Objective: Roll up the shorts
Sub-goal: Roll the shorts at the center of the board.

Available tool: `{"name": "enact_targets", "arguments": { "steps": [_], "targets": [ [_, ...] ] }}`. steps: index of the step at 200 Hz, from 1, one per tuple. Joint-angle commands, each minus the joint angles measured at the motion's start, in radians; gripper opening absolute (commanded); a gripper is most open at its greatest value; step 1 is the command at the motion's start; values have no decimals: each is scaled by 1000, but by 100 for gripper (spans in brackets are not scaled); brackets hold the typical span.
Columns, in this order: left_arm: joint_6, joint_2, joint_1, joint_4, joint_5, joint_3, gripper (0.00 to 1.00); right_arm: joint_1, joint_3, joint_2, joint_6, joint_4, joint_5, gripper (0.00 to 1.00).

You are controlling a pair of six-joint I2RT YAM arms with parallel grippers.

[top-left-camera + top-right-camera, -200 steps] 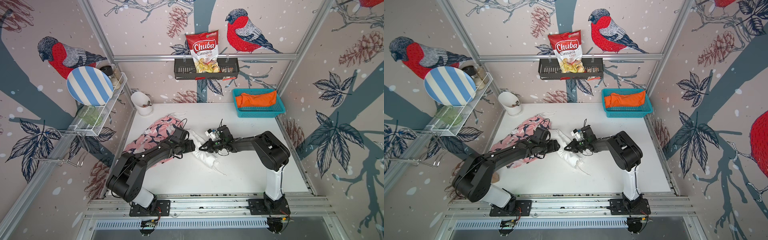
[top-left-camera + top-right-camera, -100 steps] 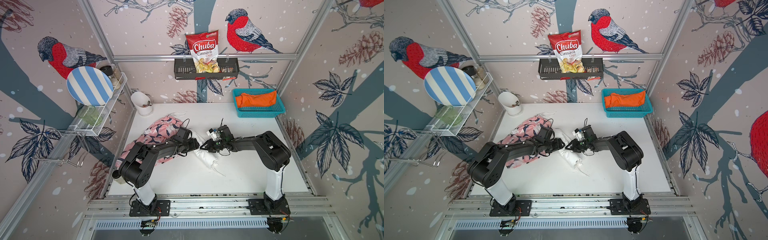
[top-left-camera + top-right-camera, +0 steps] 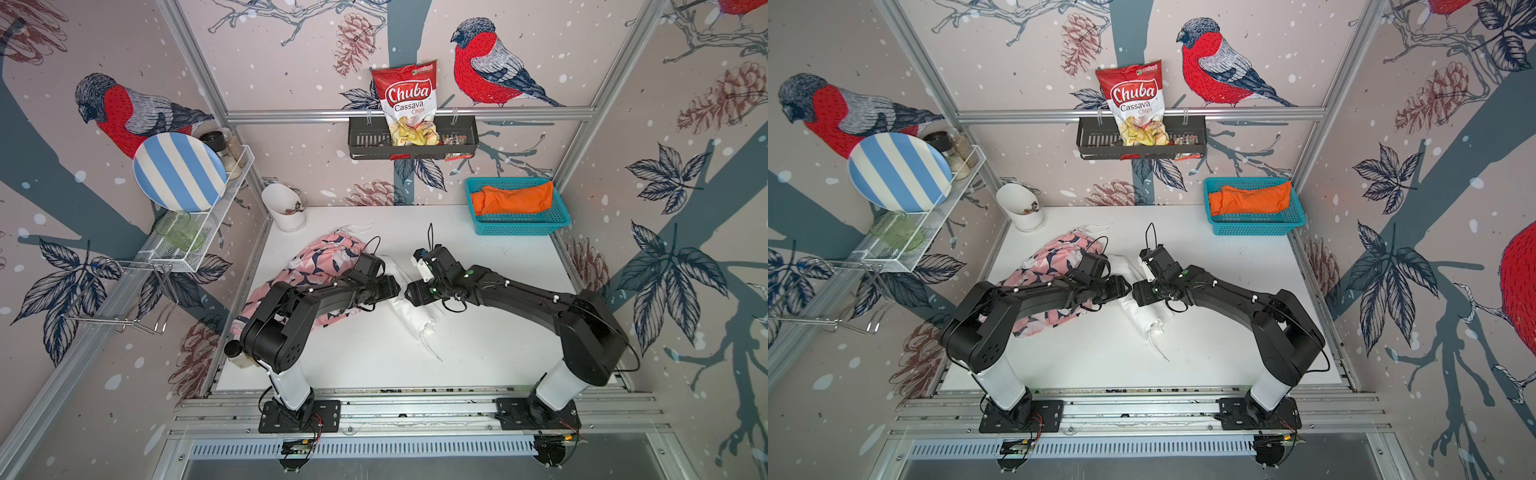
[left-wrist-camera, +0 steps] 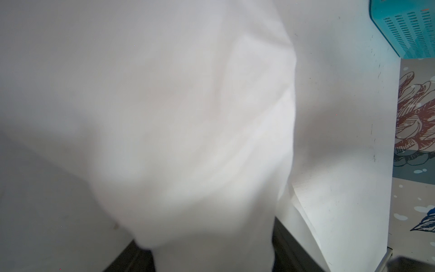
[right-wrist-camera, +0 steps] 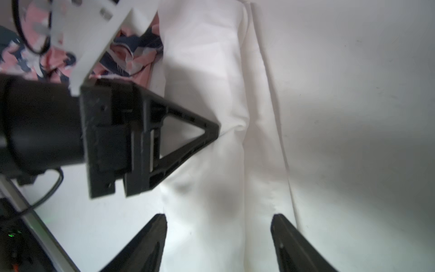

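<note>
The white shorts [image 3: 411, 320] lie as a roll slanting across the middle of the table, their drawstring trailing toward the front. My left gripper [image 3: 394, 286] comes in from the left and is shut on the roll; white cloth fills the gap between its jaws [image 4: 207, 233]. My right gripper [image 3: 410, 291] faces it from the right, open, its jaws held above the roll [image 5: 219, 216]. The pink patterned shorts [image 3: 324, 262] lie crumpled under the left arm. The orange shorts [image 3: 513, 199] sit rolled in the teal basket [image 3: 519, 227].
A white cup [image 3: 284, 208] stands at the back left corner. A wire shelf with a striped plate [image 3: 178, 172] hangs on the left wall. A black rack holds a chips bag [image 3: 409, 108] on the back wall. A small bottle [image 3: 237, 353] stands by the left arm's base.
My right gripper has gone from shut to open and let go of the white cloth. The left gripper has narrowed onto the roll, and the left arm's elbow has swung forward and right.
</note>
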State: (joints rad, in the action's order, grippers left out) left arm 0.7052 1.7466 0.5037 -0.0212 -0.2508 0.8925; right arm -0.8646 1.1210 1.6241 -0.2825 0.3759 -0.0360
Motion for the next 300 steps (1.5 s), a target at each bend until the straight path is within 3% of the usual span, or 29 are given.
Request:
{"name": "enact_targets", "arguments": {
  "steps": [1,31,56,71,84,119,138,169,199,234,267,300],
  "targets": [
    [-24,7,-3,81,8,9,68,-90,12,-24,77,141,230,79],
    [-21,7,-2,86,11,14,68,-216,15,5,91,163,345,86],
    [-21,11,-2,94,11,22,68,-238,34,70,78,151,346,86],
    [-25,8,-1,105,16,28,68,-233,29,98,70,123,327,81],
    [-30,1,-2,113,23,33,68,-217,23,109,66,103,282,70],
    [-50,-14,-8,167,65,70,69,-133,-16,69,35,48,66,18],
    [-68,-24,-18,208,106,98,69,-49,-81,3,-9,-31,-163,6],
    [-112,4,-37,270,147,215,70,127,-223,-81,-107,-211,-490,4],
    [-159,112,-44,329,166,353,69,273,-303,-25,-140,-307,-639,5],
    [-202,264,-53,391,204,515,69,399,-396,69,-170,-398,-688,3],
    [-229,389,-63,438,218,649,69,435,-415,135,-128,-387,-651,4],
    [-241,435,-64,453,214,696,69,429,-393,97,-96,-292,-567,20]
  ]
}}
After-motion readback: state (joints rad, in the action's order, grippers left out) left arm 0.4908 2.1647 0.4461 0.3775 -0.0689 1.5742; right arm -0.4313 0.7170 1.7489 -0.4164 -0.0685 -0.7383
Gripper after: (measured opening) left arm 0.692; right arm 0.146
